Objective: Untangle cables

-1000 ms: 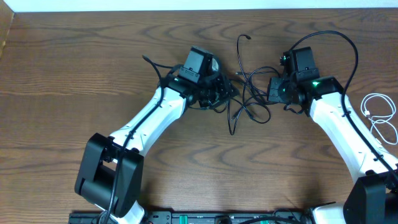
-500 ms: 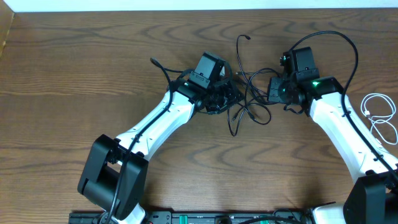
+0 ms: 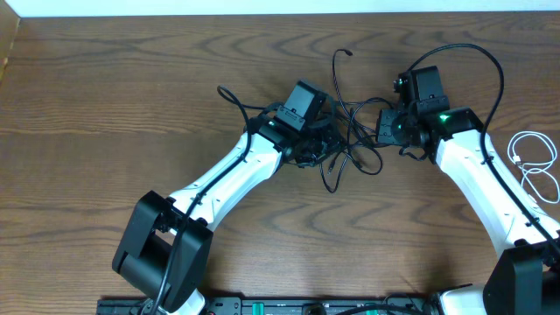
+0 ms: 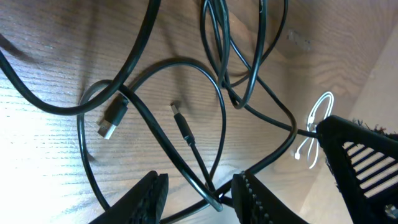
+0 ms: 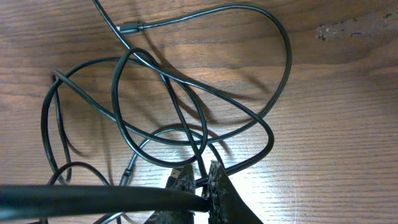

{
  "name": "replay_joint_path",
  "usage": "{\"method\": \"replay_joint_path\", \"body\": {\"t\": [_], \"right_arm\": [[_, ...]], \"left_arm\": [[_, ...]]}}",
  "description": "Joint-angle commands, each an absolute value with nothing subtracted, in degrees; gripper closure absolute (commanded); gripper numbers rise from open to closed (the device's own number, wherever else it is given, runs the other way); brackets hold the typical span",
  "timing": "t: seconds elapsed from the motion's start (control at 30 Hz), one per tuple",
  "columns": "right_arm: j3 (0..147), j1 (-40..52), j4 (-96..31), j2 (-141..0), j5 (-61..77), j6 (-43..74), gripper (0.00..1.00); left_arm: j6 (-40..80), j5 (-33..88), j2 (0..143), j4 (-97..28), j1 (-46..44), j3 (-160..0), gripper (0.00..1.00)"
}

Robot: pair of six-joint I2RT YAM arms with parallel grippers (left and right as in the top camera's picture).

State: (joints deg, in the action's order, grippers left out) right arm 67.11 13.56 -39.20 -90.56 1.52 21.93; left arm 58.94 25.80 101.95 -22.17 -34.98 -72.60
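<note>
The desk [image 3: 105,87] holds one knot of black cables [image 3: 353,131] mid-desk, uncountably snarled, the left tool [image 4: 200,183] parted loosely around a strand, the right tool [image 5: 199,171] pinched tight on another, one white cable [image 3: 535,166] at the right edge

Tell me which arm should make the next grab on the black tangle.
Left. The right gripper is shut on a strand of the black cables, anchoring it. The left gripper is open, straddling crossed strands, so it can likely close and pull away.
</note>
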Motion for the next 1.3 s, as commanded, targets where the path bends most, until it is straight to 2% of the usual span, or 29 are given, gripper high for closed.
{"method": "replay_joint_path", "body": {"t": [0.0, 0.47, 0.53, 0.57, 0.63, 0.73, 0.97, 1.27], "right_arm": [[67.81, 13.58, -39.22, -90.39, 1.72, 22.48, 0.94], [67.81, 13.58, -39.22, -90.39, 2.13, 22.50, 0.94], [67.81, 13.58, -39.24, -90.39, 2.13, 22.48, 0.94], [67.81, 13.58, -39.24, -90.39, 2.13, 22.48, 0.94], [67.81, 13.58, -39.24, -90.39, 2.13, 22.48, 0.94], [67.81, 13.58, -39.24, -90.39, 2.11, 22.48, 0.94], [67.81, 11.92, -40.69, -90.39, -4.51, 23.24, 0.98], [67.81, 3.68, -43.57, -90.39, -8.62, 25.26, 0.99]], "left_arm": [[60.45, 23.00, 102.78, -22.61, -35.55, -72.20, 0.62], [64.42, 21.37, 105.58, -22.94, -35.94, -72.20, 0.62], [64.40, 21.39, 106.06, -22.76, -35.94, -72.20, 0.67], [64.40, 21.39, 106.15, -22.76, -35.94, -72.20, 0.72], [64.34, 21.39, 106.13, -22.41, -35.92, -72.23, 0.92], [63.18, 21.37, 105.73, -21.30, -35.46, -72.23, 0.92], [51.59, 21.41, 100.25, -25.06, -29.58, -72.23, 0.92], [29.32, 24.16, 84.93, -39.99, -10.72, -72.23, 0.93]]}}
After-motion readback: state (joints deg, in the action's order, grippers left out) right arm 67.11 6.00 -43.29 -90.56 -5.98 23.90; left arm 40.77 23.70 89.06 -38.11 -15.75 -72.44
